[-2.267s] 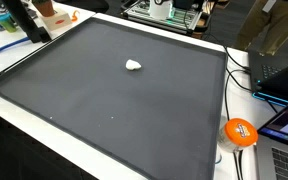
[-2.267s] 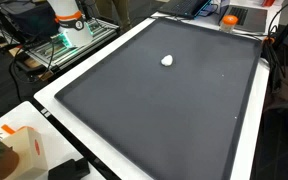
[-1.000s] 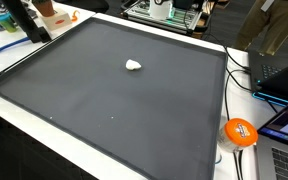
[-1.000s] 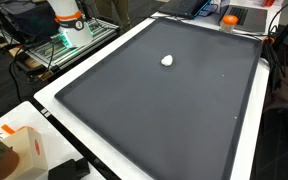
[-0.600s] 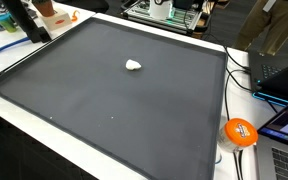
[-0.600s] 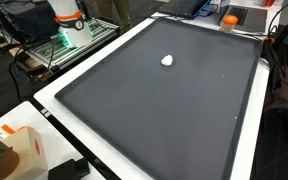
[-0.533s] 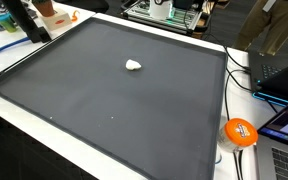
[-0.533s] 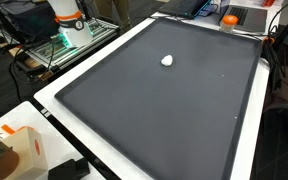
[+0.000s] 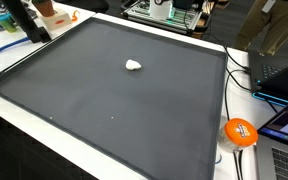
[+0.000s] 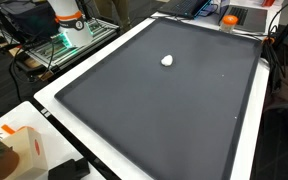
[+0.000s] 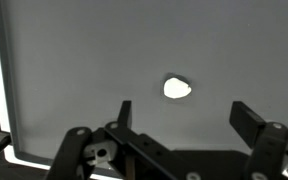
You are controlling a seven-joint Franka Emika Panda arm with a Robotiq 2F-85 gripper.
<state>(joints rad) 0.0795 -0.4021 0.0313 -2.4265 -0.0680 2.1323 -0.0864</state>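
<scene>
I've got open dark mat [image 9: 134, 115] on every side. The only thing on it is the small white lump [image 11: 177, 88], well below my gripper [image 11: 184, 110] and its spread fingers. Clutter sits off the edges: orange-lidded jar [image 9: 240, 132], cables [image 9: 242, 75] and laptop [image 9: 284, 72] along one side, cream box [image 10: 24, 150] by a corner.

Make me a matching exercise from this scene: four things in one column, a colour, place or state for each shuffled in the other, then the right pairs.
Column one:
1. lump
2. jar
3. fingers
4. mat

Column two:
A. orange-lidded, outside the mat's edge
B. black, large and flat
C. white, lying alone on the mat
D. open, holding nothing

Pairs: 1-C, 2-A, 3-D, 4-B.
</scene>
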